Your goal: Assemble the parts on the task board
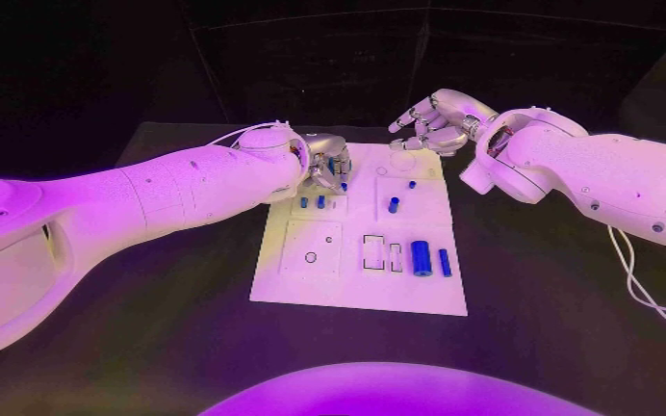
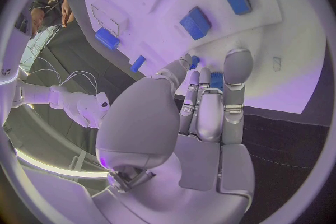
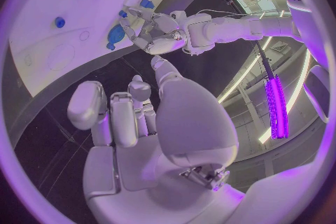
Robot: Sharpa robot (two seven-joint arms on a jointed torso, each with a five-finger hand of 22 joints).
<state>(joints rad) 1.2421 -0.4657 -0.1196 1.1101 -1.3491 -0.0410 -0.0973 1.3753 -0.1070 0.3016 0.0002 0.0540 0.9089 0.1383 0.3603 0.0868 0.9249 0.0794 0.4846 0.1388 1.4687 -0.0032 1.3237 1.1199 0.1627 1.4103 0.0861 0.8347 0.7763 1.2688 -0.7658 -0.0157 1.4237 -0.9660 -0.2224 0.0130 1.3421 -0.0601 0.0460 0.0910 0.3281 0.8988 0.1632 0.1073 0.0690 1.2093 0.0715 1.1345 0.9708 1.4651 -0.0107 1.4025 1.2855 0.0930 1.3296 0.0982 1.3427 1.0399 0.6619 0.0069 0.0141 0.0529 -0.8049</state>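
A flat white task board [image 1: 364, 286] with outlined recesses lies mid-bench [image 1: 555, 320]. Smooth blue parts sit on it: a thick cylinder [image 1: 421, 258] beside a thin bar [image 1: 445, 262], and a short peg [image 1: 393, 205]. The left hand [image 1: 325, 164] hangs fingers-down over the board's far left area; whether it holds anything I cannot tell. The right hand [image 1: 442, 122] hovers above the far right corner, fingers partly curled, holding nothing.

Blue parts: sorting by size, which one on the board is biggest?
The thick blue cylinder at the board's near right, beside the thinner blue bar; the others are smaller.
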